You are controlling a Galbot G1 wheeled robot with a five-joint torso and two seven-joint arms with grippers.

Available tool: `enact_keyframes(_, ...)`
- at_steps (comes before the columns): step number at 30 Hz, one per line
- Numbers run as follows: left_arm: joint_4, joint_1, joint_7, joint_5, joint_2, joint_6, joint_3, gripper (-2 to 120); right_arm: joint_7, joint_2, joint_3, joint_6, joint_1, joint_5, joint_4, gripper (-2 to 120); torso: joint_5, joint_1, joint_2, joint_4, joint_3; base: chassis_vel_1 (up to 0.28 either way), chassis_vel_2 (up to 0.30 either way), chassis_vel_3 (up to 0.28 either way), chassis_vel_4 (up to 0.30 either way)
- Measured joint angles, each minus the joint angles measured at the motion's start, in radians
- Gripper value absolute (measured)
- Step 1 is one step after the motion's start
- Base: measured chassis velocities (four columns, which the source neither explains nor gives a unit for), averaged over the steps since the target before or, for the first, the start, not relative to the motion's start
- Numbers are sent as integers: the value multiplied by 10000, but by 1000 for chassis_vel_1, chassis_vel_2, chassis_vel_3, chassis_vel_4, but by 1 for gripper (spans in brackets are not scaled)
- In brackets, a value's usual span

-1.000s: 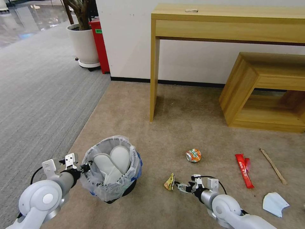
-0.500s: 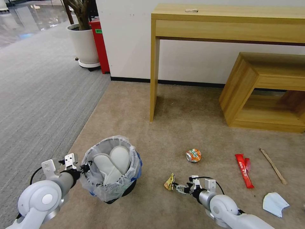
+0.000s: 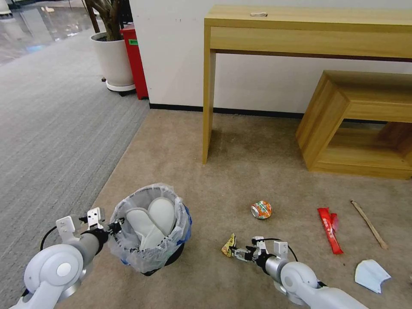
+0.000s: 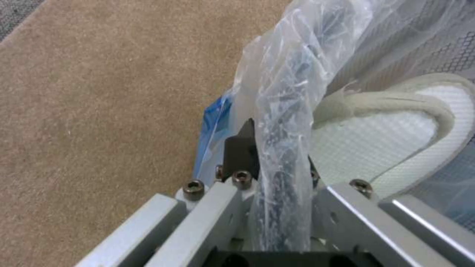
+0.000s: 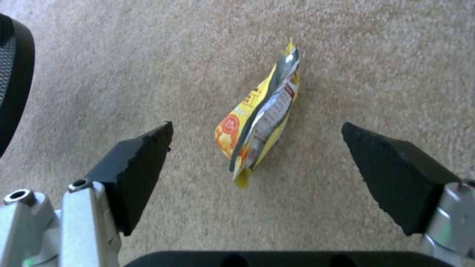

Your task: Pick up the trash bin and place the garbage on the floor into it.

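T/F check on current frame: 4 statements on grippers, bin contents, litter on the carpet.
1. The left gripper is clamped on the trash bin rim. True.
2. The right gripper is shut on the yellow snack wrapper. False: its jaws are open either side of it.
3. Two white slippers are in the bin. True.
4. The crushed can is in the bin. False: it lies on the floor.

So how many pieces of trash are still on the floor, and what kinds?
Yellow snack wrapper: 1
Crushed can: 1
Red wrapper: 1
Wooden stick: 1
Blue mask: 1
Total: 5
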Motion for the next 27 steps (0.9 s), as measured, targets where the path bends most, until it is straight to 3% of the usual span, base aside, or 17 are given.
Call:
enact_keyframes(8,-74,30,-4,39,-62,-2,-11,1,169,60,-44,101,58,-103,-33,95,-1,0,0,0,0,0,0,0,0)
enact_keyframes(27,-149,95,-40,13,-24,-9,-77,1,298,391,-339,190,278,-210,-466,93,0,0,0,0,0,0,0,0,0)
